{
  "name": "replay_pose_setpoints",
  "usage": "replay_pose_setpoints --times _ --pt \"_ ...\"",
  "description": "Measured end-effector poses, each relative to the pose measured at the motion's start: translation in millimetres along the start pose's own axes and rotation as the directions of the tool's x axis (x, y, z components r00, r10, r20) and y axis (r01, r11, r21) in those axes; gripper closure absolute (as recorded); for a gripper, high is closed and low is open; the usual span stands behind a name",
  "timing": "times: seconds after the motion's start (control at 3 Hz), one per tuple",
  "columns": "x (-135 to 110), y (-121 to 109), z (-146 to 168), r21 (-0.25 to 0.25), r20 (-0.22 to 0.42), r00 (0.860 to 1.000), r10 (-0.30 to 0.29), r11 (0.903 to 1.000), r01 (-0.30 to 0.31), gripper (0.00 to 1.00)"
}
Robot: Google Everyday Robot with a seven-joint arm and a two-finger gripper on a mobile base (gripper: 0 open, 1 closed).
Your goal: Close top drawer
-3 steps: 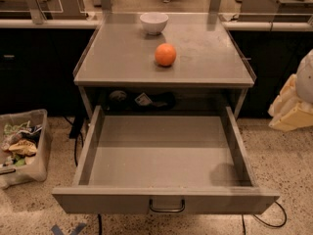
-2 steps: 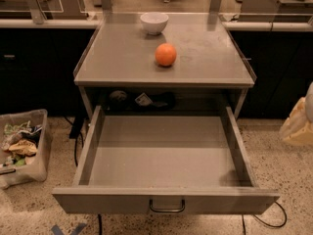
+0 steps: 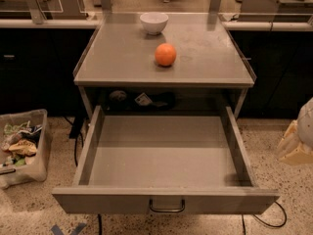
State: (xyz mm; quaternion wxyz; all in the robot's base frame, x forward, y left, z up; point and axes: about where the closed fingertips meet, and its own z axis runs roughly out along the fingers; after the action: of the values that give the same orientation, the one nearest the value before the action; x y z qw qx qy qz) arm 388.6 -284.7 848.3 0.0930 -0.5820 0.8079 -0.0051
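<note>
Pincer (image 3: 301,138) at the right edge, closed. The drawer (image 3: 166,155), to its left, stands fully open beneath the table (image 3: 205,58). Advisable: press squarely on the front near the handle (image 3: 167,206), pushing straight inward.

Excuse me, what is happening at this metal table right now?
A one-armed robot is meant to close the top drawer, which stands pulled fully out and looks empty. Its gripper sits at the right edge of view, not touching the drawer. An orange and a white bowl rest on the tabletop.
</note>
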Motion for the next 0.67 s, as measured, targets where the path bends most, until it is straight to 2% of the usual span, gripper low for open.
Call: replay_pose_setpoints --times 0.33,0.67 --pt "-1 8 7 -0.04 0.031 0.999 0.017 0.9991 -0.016 1.0" --pt "-3 37 30 -0.161 0.106 0.993 0.044 0.9867 -0.027 1.0"
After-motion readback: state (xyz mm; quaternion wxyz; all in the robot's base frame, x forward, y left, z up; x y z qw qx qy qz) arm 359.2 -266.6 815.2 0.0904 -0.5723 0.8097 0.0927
